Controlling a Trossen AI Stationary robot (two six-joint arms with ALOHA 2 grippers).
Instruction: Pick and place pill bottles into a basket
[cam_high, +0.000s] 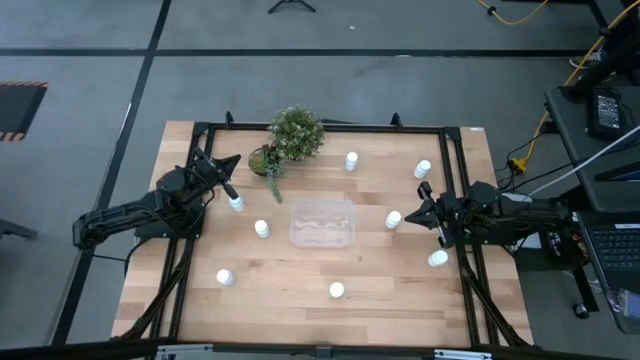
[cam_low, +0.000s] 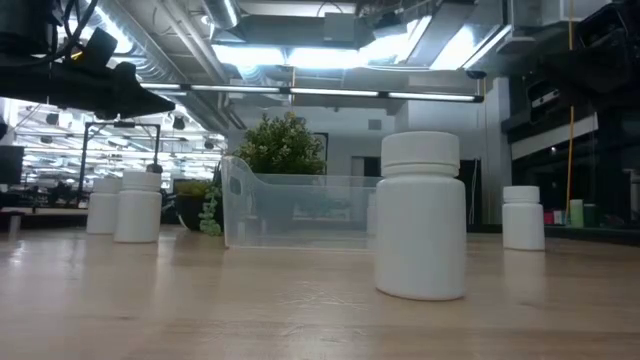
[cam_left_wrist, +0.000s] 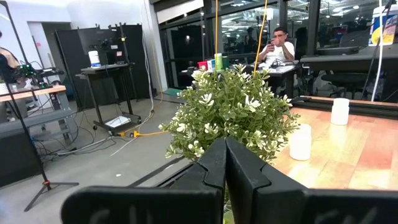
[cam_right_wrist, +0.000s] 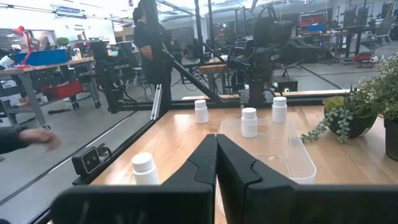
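High view, from overhead: eight pill bottles, all upright, scattered around the basket (cam_high: 322, 222) at the table's middle, basket holding none yet

Right gripper (cam_high: 421, 208) raised well above the table, fingers pressed together and clasping nothing, confirmed in the right wrist view (cam_right_wrist: 216, 155). Nearest bottle (cam_high: 394, 219) below the tips, slightly toward the basket; long axis vertical, cap up, so a grasp across the body from the side or from above judged workable once the fingers part. Basket lying directly beyond that bottle on the same line, a short carry. Right arm clearly the nearer for this one, also for the bottle at the table's right edge (cam_high: 438, 259)

Left gripper (cam_high: 228, 166) raised and aimed at the potted plant (cam_high: 291, 135), fingers likewise closed and empty, seen in the left wrist view (cam_left_wrist: 225, 163). Left-side bottle (cam_high: 236, 203) near it but off its line, back toward the arm

Table (cam_high: 380, 280) of pale wood planks, level, framed by a black rail. Low view filled by one bottle (cam_low: 421, 216) close to the lens, clear basket wall (cam_low: 300, 210) behind it. Beyond: workshop with benches, stands, cables, ceiling lights; a seated person (cam_left_wrist: 276, 48) in the left wrist view, a standing person (cam_right_wrist: 149, 37) in the right wrist view
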